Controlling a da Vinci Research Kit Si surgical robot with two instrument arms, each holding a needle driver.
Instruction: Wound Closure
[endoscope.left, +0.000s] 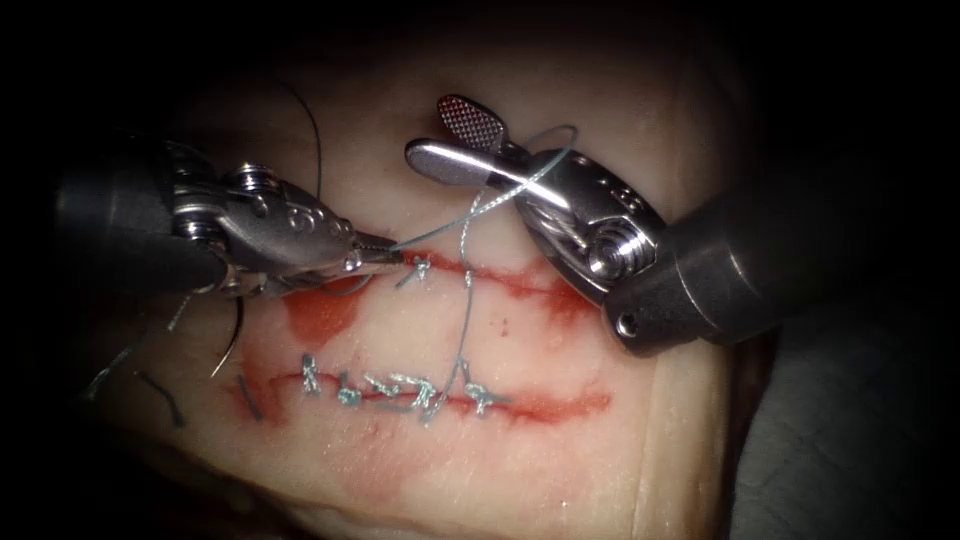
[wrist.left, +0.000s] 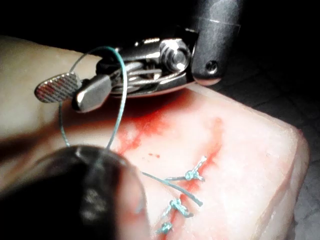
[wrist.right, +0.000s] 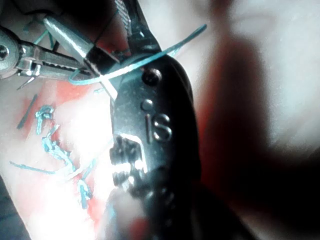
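Pale blue-grey thread (endoscope.left: 468, 300) ran up from the lower cut (endoscope.left: 430, 395) in the tissue (endoscope.left: 600, 460), crossed the upper cut (endoscope.left: 500, 275), and looped around your right tool (endoscope.left: 455, 140), whose two jaws were spread apart and held nothing between them. You could see that same loop draped over the open jaws in the left wrist view, where the thread (wrist.left: 117, 110) curved around the right tool (wrist.left: 62, 92) above the red-stained tissue (wrist.left: 250, 165). Your left tool (endoscope.left: 385, 250) had its jaws pressed together on the thread just beside a small knot (endoscope.left: 420, 268) on the upper cut, at the left part of that cut. In the right wrist view the left tool (wrist.right: 97, 62) pinched the thread (wrist.right: 165, 50) close against the body of the right tool (wrist.right: 155, 125). The lower cut carried a row of knotted stitches (endoscope.left: 390, 390) with short cut ends sticking up. Red fluid (endoscope.left: 320, 315) pooled between the two cuts toward the left. The curved needle (endoscope.left: 235, 335) hung below the left tool, and loose thread pieces (endoscope.left: 160, 395) lay on the tissue at the far left. You could make out the needle among these.
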